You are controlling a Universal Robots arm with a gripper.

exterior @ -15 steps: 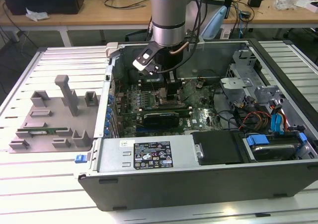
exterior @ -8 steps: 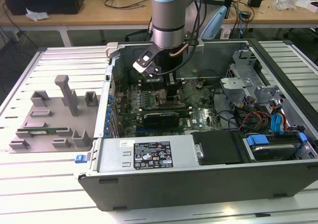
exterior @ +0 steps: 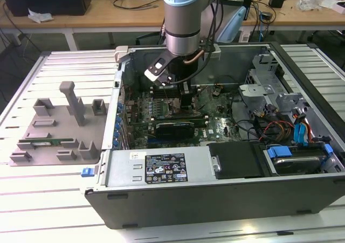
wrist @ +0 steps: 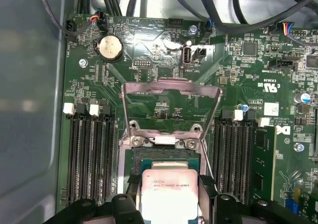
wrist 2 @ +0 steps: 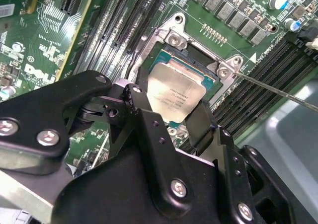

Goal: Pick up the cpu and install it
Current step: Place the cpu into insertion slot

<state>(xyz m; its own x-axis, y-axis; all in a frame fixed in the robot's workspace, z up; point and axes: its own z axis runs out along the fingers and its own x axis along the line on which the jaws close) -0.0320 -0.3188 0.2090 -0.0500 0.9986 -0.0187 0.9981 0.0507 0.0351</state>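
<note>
The cpu [wrist 2: 174,91] [wrist: 168,190], a small square chip with a silvery top, sits between the black fingers [wrist 2: 140,101] of my gripper [wrist 2: 171,110] [wrist: 169,196]. One finger presses each of two opposite edges, so the gripper is shut on it. The chip hangs directly over the open socket [wrist 2: 175,36] [wrist: 161,154] on the green motherboard. I cannot tell whether it touches the socket. The socket's metal load plate [wrist: 171,91] is swung up and open. In the exterior view the gripper [exterior: 185,95] reaches down into the open computer case [exterior: 215,200].
Rows of black memory slots [wrist: 89,154] [wrist: 233,154] flank the socket. A thin metal lever [wrist 2: 278,91] juts out beside it. Cables [exterior: 280,127] and drive bays fill the case's right side. A grey fixture [exterior: 56,130] holding a green memory stick lies on the exterior view's left.
</note>
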